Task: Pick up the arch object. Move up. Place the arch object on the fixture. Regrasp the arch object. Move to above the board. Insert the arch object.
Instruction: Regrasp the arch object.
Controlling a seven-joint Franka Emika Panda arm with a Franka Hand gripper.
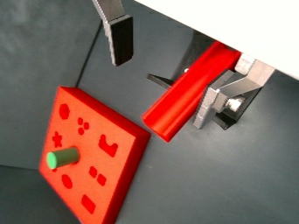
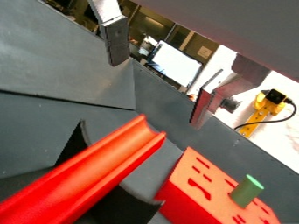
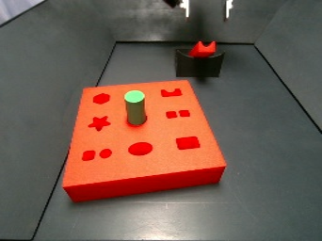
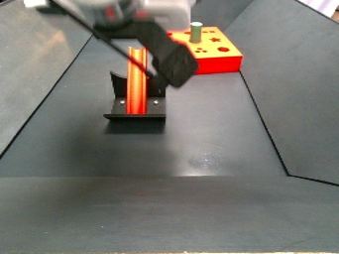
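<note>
The arch object (image 3: 202,47) is a slim red bar resting on the dark fixture (image 3: 199,65) at the back of the floor; in a side view (image 4: 138,67) it stands up from the fixture (image 4: 135,111). My gripper (image 3: 204,8) is open and empty, straight above the bar and apart from it. In one wrist view the bar (image 1: 190,94) (image 2: 93,173) runs between the spread fingers (image 1: 118,39), closer to one of them. The red board (image 3: 141,139) with shaped cutouts lies in the middle, also in a wrist view (image 1: 93,153).
A green cylinder peg (image 3: 134,107) stands upright in the board, also seen in a wrist view (image 1: 62,158). Dark sloping walls enclose the floor on both sides. The board shows far behind the fixture in a side view (image 4: 212,50).
</note>
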